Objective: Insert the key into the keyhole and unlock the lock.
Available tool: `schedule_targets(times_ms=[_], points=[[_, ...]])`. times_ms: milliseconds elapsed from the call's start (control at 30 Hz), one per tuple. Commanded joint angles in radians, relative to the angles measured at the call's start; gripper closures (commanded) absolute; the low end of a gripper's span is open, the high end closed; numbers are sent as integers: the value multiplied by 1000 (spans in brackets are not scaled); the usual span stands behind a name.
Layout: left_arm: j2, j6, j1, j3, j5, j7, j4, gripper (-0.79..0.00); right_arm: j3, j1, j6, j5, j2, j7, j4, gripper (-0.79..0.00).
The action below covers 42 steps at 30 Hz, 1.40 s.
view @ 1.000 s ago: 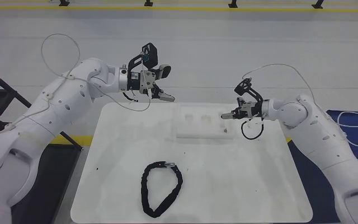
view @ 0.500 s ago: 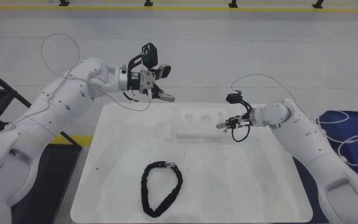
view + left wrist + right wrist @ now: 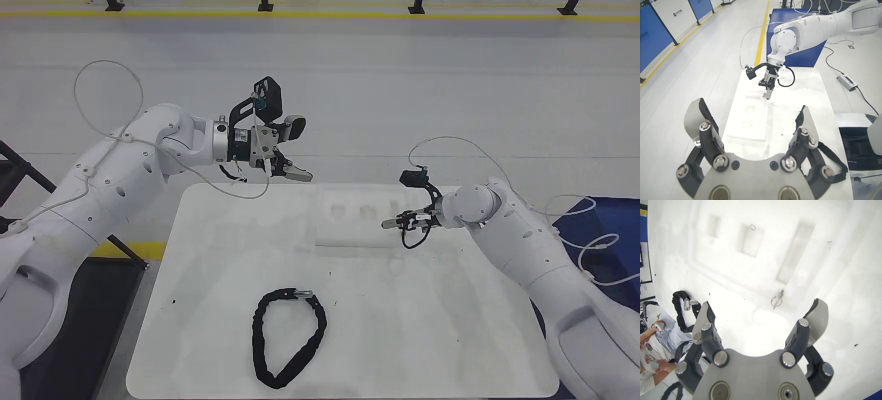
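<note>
A small silver key (image 3: 777, 300) on a ring lies against the edge of the white foam block (image 3: 730, 262), by the end of its long slot. My right gripper (image 3: 762, 311) hovers just short of the key, open and holding nothing; from above it sits at the block's right end (image 3: 388, 223). The black chain lock (image 3: 290, 335) lies coiled on the table's near middle, its silver cylinder (image 3: 686, 305) at one end. My left gripper (image 3: 300, 173) hangs open and empty over the table's far left edge, well away from the lock.
The foam block (image 3: 365, 220) has three recesses; a loose small ring (image 3: 752, 227) lies in the middle one. The white table (image 3: 450, 330) is bare around the chain. A blue cabinet (image 3: 800, 56) stands beyond the table's right end.
My right arm has lowered and turned its gripper at the block's right end. The left arm and the chain lock have stayed put.
</note>
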<state>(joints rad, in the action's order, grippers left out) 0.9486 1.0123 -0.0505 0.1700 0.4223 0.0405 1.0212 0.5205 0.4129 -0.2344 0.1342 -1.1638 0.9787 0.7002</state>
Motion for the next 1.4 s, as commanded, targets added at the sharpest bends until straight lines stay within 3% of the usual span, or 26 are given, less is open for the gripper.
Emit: schedule_targets(times_ms=[0,300,600,800,833,933,1367], points=[[0,0,0,0,0,0,0,-785,0,0,0,0,0,0,0,-785],[0,0,0,0,0,0,0,-785,-6,9,17,28,-1,-10,34,-785],[0,0,0,0,0,0,0,-785,-33,33,386,259,10,22,248,-785],[0,0,0,0,0,0,0,-785,-5,70,430,294,27,48,316,-785],[0,0,0,0,0,0,0,-785,-1,76,426,296,28,50,318,-767],[0,0,0,0,0,0,0,-785,6,86,421,304,28,54,317,-566],[0,0,0,0,0,0,0,-785,23,89,443,304,-5,25,240,-336]])
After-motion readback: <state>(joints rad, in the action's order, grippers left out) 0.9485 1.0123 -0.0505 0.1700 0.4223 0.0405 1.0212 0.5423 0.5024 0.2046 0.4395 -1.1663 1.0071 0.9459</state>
